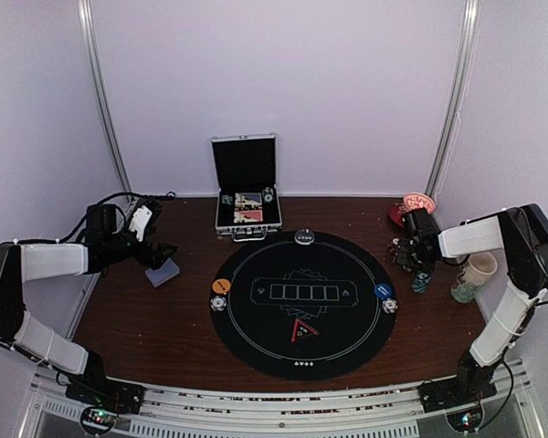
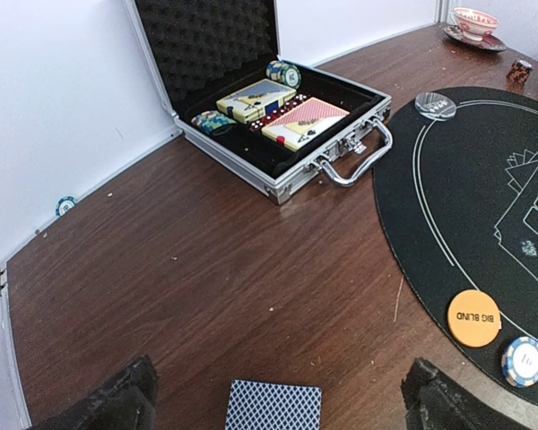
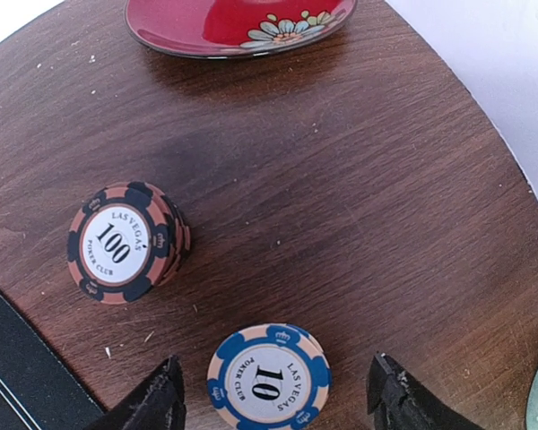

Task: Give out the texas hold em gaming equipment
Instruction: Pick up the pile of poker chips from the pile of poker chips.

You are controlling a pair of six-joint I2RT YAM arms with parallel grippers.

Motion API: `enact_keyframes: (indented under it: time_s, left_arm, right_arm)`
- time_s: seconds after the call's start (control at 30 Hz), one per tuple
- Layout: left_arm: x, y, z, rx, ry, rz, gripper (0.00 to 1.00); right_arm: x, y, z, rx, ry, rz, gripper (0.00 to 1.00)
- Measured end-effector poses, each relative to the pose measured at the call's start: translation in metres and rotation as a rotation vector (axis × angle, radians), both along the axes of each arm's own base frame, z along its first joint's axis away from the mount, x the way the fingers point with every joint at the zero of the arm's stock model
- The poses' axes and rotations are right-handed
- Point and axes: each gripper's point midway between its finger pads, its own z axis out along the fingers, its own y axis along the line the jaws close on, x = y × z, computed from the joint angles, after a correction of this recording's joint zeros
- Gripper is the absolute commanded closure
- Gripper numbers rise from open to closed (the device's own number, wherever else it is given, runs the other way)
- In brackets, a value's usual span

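Evidently the left gripper [image 2: 278,372] stood wide open with nothing in it, over the brown table [image 2: 206,287] on the left side. Its two black fingers [image 2: 108,403] were well above a blue-backed deck of cards [image 2: 273,408], which lay flat on the wood and touched neither finger. Farther off stood the silver case [image 2: 251,175], lid up, with boxed cards [image 2: 305,123] inside. To its right, the round black mat [image 2: 448,206] carried an orange BIG BLIND disc [image 2: 473,318] at its left edge, with a blue-and-white chip [image 2: 523,361] just beside it. On the right side of the table, the right gripper [image 3: 273,363] was partly open around a short stack of blue-and-cream 10 chips [image 3: 267,381] (a gap showed on both sides, so it had no grip). That stack rested on the bare wood just off the mat's right edge. A stack of orange-and-black 100 chips [image 3: 125,242] stood near it, a little farther and to the left, not touching. A red saucer [image 3: 242,27] lay beyond both.
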Motion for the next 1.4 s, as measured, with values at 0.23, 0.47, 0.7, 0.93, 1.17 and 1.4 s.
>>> enact_keyframes:
  time_s: [0.23,0.47,0.7,0.93,1.17,1.4]
  left_arm:
    - [0.0,0.0,-0.0001,0.0,0.0,0.0,0.02]
    - [0.0002,0.0,-0.0025,0.0,0.006,0.0,0.02]
    - [0.0002,0.0,-0.0025,0.001,0.007,0.0,0.02]
    - [0.0002,0.0,-0.0025,0.001,0.007,0.0,0.02]
    - [0.0002,0.0,-0.0025,0.001,0.007,0.0,0.02]
    - [0.0002,0.0,-0.0025,0.001,0.007,0.0,0.02]
  right_arm:
    - [0.0081,0.0018,-0.005,-0.004,0.011,0.001,0.34]
    - [0.0078,-0.0003,-0.0051,-0.016,0.013,-0.004,0.38]
    - [0.0076,-0.0013,-0.0048,-0.026,0.014,-0.002,0.41]
    - [0.0074,-0.0014,-0.0074,-0.031,0.022,0.003,0.42]
    - [0.0075,-0.0014,-0.0084,-0.032,0.025,0.003,0.46]
    - [0.0077,-0.0014,-0.0083,-0.032,0.024,0.003,0.52]
